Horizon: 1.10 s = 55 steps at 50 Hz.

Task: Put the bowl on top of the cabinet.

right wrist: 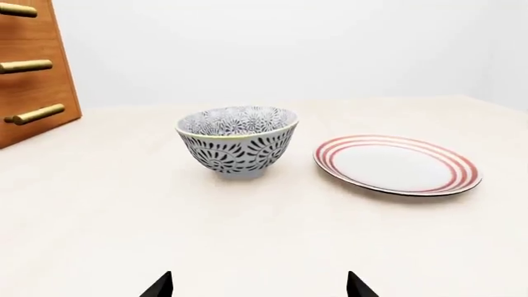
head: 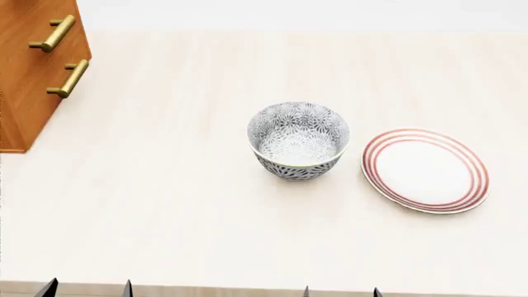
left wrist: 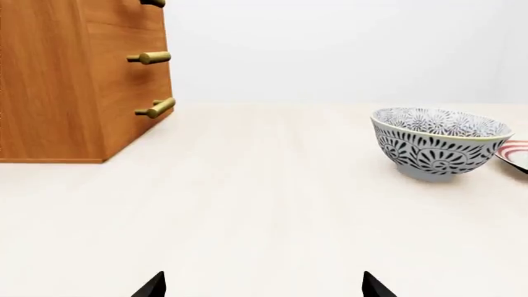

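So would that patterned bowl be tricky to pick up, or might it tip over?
The bowl looks rigid and glazed, so probably slippery and breakable. It narrows to a small foot, so a sideways push might tip it. Its thin rim should suit a pinch.

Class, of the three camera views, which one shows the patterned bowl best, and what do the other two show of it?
The right wrist view: the bowl sits whole near centre, showing its outer pattern and inner rim. The head view looks down into the bowl, showing mostly its inside. The left wrist view shows the bowl whole but off to one side.
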### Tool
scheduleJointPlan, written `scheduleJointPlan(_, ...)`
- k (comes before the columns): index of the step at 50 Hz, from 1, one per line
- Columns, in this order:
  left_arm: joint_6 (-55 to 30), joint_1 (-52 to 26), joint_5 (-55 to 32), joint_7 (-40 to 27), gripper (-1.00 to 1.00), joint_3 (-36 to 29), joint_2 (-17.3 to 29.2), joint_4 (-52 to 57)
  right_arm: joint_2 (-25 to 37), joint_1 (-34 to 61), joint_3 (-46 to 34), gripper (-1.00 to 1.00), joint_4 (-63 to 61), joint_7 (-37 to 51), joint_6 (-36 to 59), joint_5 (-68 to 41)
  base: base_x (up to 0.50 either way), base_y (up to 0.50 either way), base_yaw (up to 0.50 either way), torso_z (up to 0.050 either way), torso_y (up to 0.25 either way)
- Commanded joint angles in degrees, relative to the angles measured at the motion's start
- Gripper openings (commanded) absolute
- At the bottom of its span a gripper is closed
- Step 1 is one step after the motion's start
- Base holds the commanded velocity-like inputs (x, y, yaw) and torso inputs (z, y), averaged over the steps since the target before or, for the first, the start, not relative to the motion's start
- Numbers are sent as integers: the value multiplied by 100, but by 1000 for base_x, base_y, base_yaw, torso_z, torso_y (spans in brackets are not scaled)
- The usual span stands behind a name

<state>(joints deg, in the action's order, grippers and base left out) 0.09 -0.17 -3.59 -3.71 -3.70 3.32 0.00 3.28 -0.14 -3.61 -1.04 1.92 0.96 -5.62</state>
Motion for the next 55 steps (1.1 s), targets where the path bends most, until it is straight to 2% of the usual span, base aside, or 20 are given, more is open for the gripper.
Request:
scheduleJointPlan(1,13,-1,-100,-118,100,-112,100,9,73,6,-68,100,-4,130,-48,-162,0,188,0,0,0)
scheduleJointPlan(43,67,-46,-353,-405,100,-388,346,-28,329,36,-427,100,56,360,-195,-360,0,218,0,0,0)
scheduleJointPlan(55,65,-87,-415,-453,100,-457,393,-73,332,122,-379,100,-50,554,210,-605,0,28,0,0,0)
